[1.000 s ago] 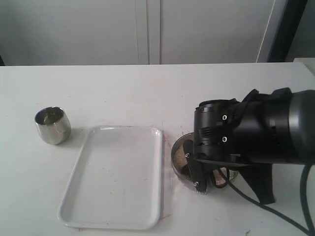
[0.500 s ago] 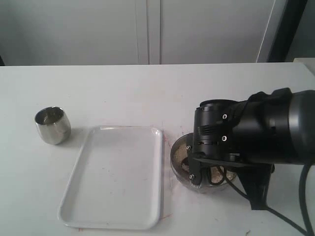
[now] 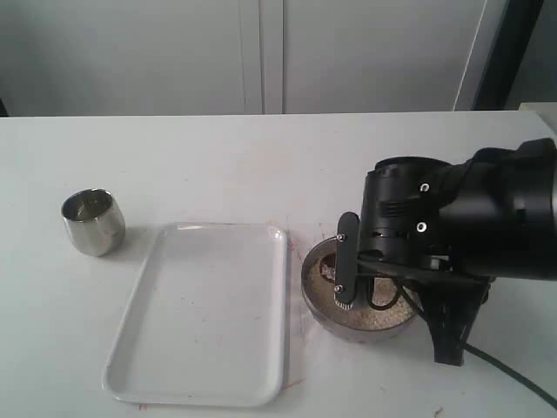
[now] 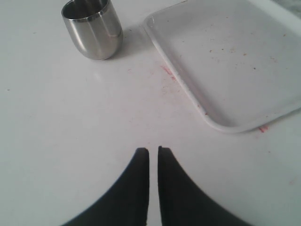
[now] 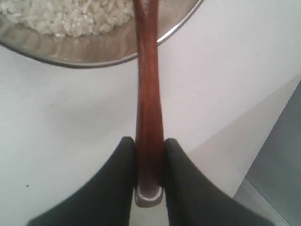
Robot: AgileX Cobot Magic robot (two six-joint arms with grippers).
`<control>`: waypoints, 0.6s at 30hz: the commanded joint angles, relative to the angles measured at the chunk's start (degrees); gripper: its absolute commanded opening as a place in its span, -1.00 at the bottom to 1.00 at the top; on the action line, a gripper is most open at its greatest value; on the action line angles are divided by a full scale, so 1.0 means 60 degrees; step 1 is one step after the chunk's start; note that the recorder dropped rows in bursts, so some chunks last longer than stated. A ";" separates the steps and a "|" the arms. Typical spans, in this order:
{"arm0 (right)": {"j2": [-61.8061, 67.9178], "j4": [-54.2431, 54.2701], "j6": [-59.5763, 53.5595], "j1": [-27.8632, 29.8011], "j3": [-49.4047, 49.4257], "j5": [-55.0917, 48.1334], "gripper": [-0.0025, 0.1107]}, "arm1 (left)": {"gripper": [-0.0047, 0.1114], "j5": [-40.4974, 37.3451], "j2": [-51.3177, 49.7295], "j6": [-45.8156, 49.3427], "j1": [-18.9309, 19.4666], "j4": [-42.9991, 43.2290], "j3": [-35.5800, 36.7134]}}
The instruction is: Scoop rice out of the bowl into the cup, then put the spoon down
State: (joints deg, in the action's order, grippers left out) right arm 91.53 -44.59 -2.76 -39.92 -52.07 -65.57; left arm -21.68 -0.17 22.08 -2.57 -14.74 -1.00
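Note:
The steel bowl (image 3: 310, 292) sits right of the tray, with rice (image 3: 370, 316) in its bottom. My right gripper (image 5: 149, 141) is shut on the spoon (image 5: 147, 84) near the end of the reddish-brown handle. The handle runs over the bowl's rim (image 5: 94, 54) toward the rice (image 5: 66, 19); the spoon head is out of that view. In the exterior view its camera mount hangs over the bowl. The shiny steel cup (image 3: 92, 221) stands at far left. My left gripper (image 4: 153, 151) is slightly open and empty above bare table, some way from the cup (image 4: 93, 29).
A white rectangular tray (image 3: 200, 313) lies between cup and bowl; its corner (image 4: 235, 61) shows in the left wrist view. The bulky right arm (image 3: 470, 226) covers the table's right side. The table edge shows beyond the bowl in the right wrist view.
The right arm has shifted right and lifted slightly, uncovering more of the bowl and its rice. Cup and tray have not moved.

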 commanded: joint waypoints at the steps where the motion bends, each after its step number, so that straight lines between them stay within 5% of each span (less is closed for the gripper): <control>1: -0.0383 0.0704 0.0460 0.0093 0.0028 0.0403 -0.96 | -0.67 -0.0031 0.0028 0.0036 0.0023 -0.0104 0.0049; 18: -0.1044 0.1814 0.1002 0.0093 0.0009 0.0572 -0.96 | -0.67 -0.0031 0.0028 0.0036 0.0023 -0.0104 0.0049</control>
State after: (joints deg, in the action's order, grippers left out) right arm 85.86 -34.99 2.71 -39.92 -52.07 -61.88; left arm -21.68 -0.17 22.08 -2.57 -14.74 -1.00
